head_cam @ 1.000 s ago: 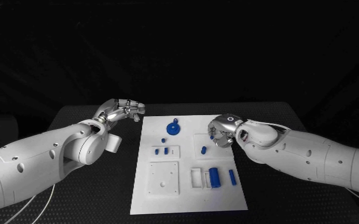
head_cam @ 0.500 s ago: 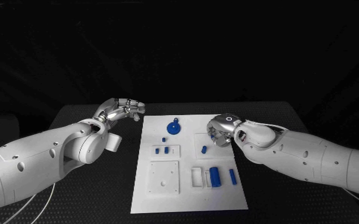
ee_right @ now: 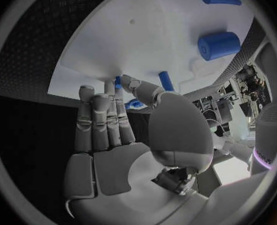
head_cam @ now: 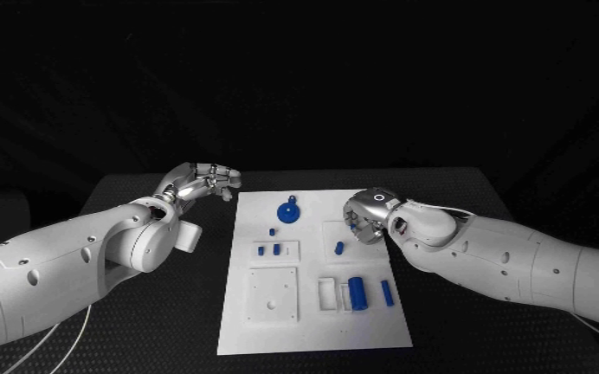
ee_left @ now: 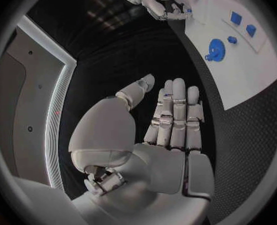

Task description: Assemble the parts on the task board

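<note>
Here, right robot hand (head_cam: pixel 369 216) fingers down on task board (head_cam: pixel 315 326), left robot hand (head_cam: pixel 200 182) open

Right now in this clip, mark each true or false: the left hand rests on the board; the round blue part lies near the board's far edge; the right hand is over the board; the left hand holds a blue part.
1. The left hand rests on the task board. False: it is off the board's far left corner, over the black table.
2. The round blue part lies near the board's far edge. True.
3. The right hand is over the board. True.
4. The left hand holds a blue part. False: the left wrist view shows its fingers straight, with nothing in them.
</note>
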